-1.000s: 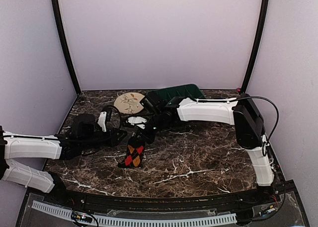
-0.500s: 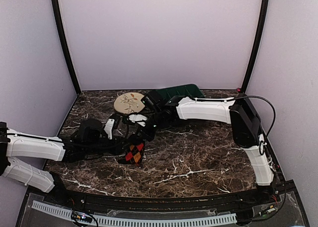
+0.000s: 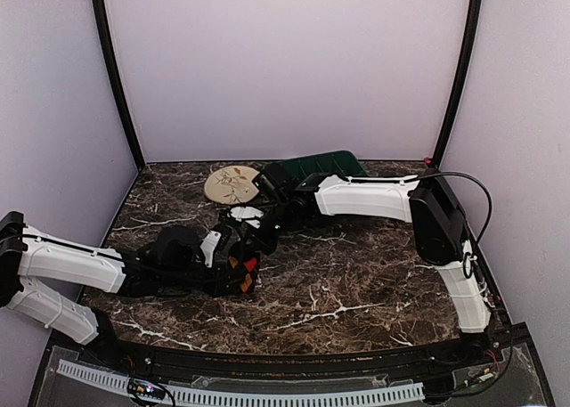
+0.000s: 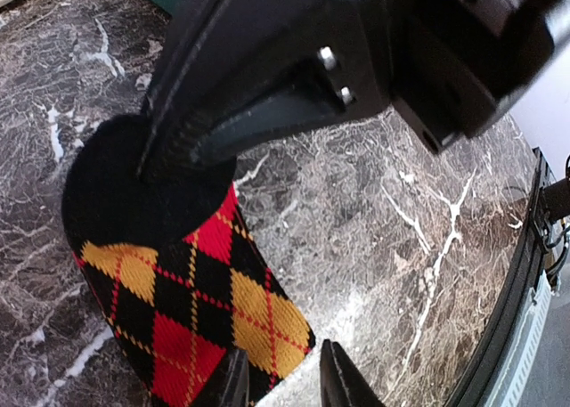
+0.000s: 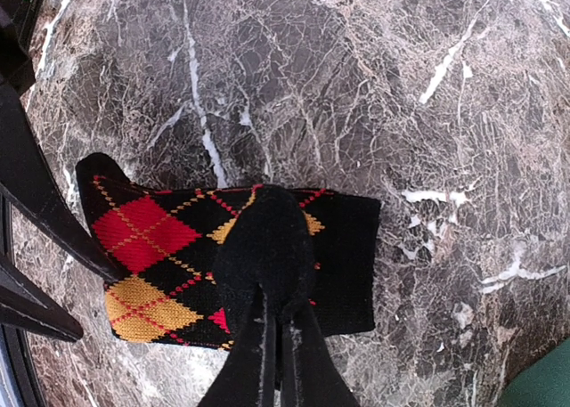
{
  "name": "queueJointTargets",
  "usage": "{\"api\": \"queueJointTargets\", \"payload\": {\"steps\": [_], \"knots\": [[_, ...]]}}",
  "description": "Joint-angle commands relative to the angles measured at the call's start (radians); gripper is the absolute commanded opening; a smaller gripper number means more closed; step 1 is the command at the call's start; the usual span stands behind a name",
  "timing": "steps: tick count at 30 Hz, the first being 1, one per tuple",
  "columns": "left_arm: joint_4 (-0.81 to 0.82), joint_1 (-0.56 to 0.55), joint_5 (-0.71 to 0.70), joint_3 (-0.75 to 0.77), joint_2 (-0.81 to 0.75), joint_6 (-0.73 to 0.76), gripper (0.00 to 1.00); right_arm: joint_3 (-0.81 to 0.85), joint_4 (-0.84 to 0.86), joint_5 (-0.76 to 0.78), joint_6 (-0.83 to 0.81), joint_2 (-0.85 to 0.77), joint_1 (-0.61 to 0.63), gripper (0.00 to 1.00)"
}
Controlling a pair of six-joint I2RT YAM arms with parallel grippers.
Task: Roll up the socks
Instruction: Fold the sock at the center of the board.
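A black sock with red and yellow argyle [image 3: 247, 272] lies on the dark marble table [image 3: 356, 273]. My right gripper [image 3: 266, 234] is shut on the sock's black end, a dark fold [image 5: 267, 247] held up over the flat part [image 5: 160, 247]; its tips [image 5: 282, 313] pinch that fold. My left gripper [image 3: 239, 266] is open at the sock's other end. In the left wrist view its fingers [image 4: 343, 385] straddle the sock's argyle corner [image 4: 267, 336], low over the table. The left fingers [image 5: 44, 220] also show at the left of the right wrist view.
A round beige plate with a floral pattern [image 3: 232, 184] sits at the back, and a dark green object [image 3: 322, 165] to its right. Purple walls close in the table on three sides.
My left arm has reached right along the table until its open fingers sit at the sock's argyle end. The right gripper has shifted slightly left, still holding the black end.
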Motion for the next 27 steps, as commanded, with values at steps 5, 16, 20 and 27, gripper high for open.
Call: {"api": "queueJointTargets", "payload": {"steps": [5,16,20,27], "knots": [[-0.066,-0.024,-0.04,0.016,-0.003,0.008,0.29,0.006,0.036,-0.016,-0.003,0.015,-0.014,0.0],[-0.076,-0.033,-0.05,0.034,0.046,0.015,0.29,0.007,0.038,-0.023,-0.003,0.027,-0.02,0.0],[-0.09,-0.035,-0.062,0.044,0.06,0.015,0.29,0.01,0.036,-0.028,-0.003,0.031,-0.02,0.0],[-0.116,-0.037,-0.057,0.071,0.099,0.018,0.29,0.011,0.036,-0.028,-0.005,0.036,-0.022,0.0]]}}
